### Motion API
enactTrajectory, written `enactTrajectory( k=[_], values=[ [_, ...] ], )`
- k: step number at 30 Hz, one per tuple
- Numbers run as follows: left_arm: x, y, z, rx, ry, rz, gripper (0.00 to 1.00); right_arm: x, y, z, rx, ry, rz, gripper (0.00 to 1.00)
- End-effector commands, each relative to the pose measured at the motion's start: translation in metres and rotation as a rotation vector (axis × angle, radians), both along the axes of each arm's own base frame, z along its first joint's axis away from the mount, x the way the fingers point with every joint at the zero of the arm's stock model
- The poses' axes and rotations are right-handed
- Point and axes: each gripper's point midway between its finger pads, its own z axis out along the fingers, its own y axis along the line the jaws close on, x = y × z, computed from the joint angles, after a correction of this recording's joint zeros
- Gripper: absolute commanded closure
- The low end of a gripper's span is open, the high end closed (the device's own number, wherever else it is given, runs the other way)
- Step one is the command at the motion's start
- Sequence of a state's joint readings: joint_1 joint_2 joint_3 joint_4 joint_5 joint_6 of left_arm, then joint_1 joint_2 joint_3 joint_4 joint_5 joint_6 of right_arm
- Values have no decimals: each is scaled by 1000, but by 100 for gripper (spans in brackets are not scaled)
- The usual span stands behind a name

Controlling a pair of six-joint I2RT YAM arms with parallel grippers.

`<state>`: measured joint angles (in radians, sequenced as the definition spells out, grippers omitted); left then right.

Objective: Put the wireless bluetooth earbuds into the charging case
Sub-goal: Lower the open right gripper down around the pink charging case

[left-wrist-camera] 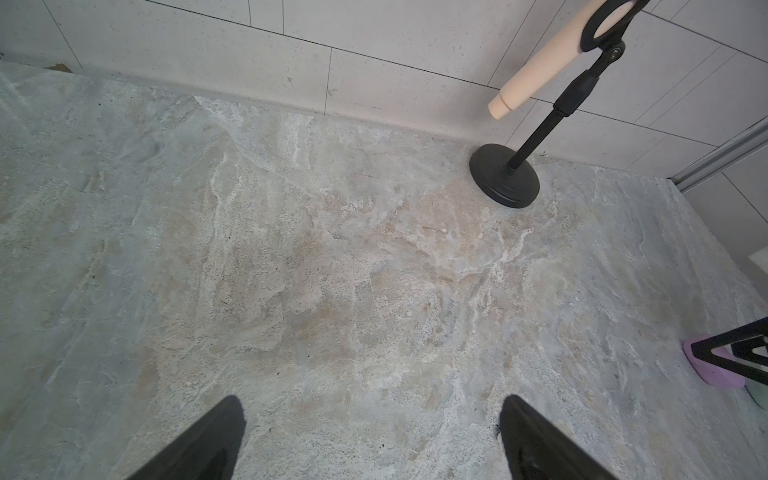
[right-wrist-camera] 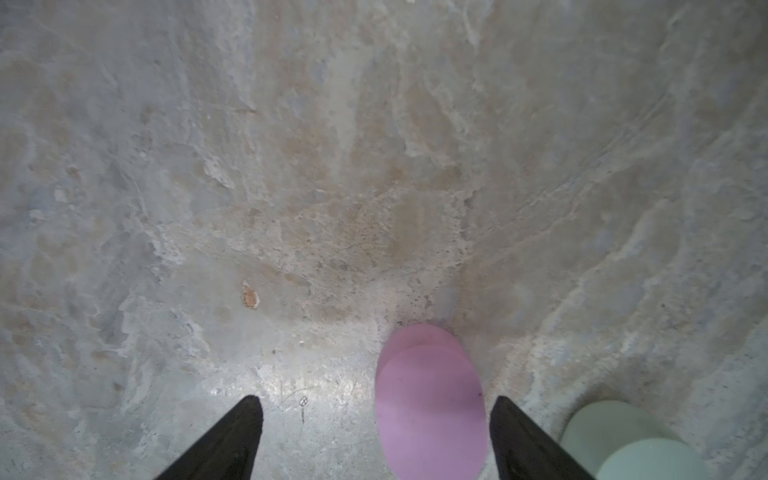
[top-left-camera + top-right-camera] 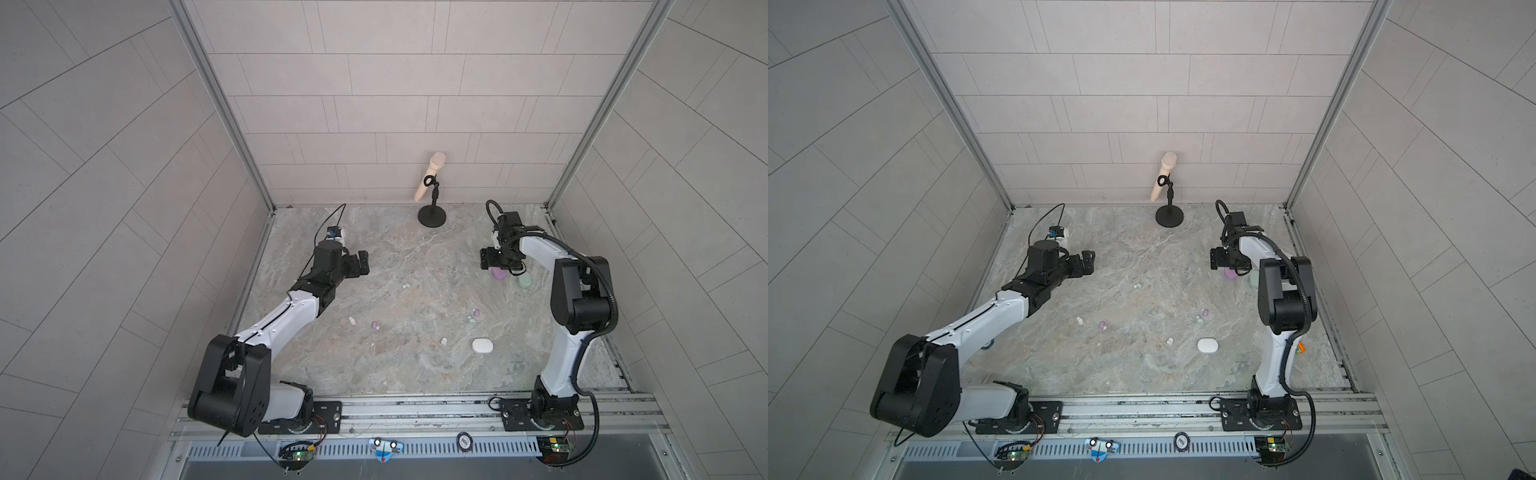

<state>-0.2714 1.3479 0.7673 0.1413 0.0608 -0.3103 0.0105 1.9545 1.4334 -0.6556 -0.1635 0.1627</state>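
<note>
**Barely Begun: Poised Over the Lilac Case, Gripping Nothing**

Far from done. Counting six wireless bluetooth earbuds (image 3: 375, 325) in both top views, all loose on the worktop (image 3: 332, 370), none seated in any case. Spotting a white bud (image 3: 352, 320) near a lilac bud (image 3: 375, 325) toward the left arm's side, and a mint bud (image 3: 407, 286) alone around the middle. Also a second lilac bud (image 3: 476, 312) almost touching a second mint bud (image 3: 471, 319) nearer the right arm, and a second white bud (image 3: 444, 341) near the white charging case (image 3: 482, 345).

Finding the lilac charging case (image 2: 432, 403) and the mint-green charging case (image 2: 623, 440) side by side at the right rear, close but apart. Judging all three lids to be down, though less surely for the lilac one, given its two stepped ovals in the right wrist view. Leaves, by that reading, the whole job: opening a case, fetching each bud, pressing it into a well of matching colour.

Seeing the right claw (image 2: 377, 401) low over the lilac charging case, jaws spread wide and straddling it. One fingertip close alongside the case's edge, the opposite one well apart over bare stone. No squeeze on anything: released, holding nothing. Cannot tell contact from near miss on the close side.

Finding the left claw (image 1: 372, 399) hovering over bare worktop at the left rear, jaws fully apart, empty. Well away from every bud and pointed roughly toward the microphone stand (image 1: 505, 174).
</note>
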Motion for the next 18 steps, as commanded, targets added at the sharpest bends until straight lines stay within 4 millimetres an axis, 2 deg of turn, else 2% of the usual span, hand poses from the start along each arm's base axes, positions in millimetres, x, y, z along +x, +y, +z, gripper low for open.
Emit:
enactTrajectory(
  k=[1,6,9,15,18],
  values=[
    [0,-2,-3,-11,5,-4,0,-4,17,-1,40,30,80,12],
    [0,-2,-5,-11,12,1,0,-11,43,-2,74,53,178,14],
    [0,-2,-6,-15,15,-2,0,-12,50,0,55,52,211,14],
    [-1,-2,-4,-18,11,-5,0,-5,17,18,-52,-30,113,12],
    [0,-4,-5,-21,13,-9,0,-1,3,19,-62,-33,76,12]
  ],
)
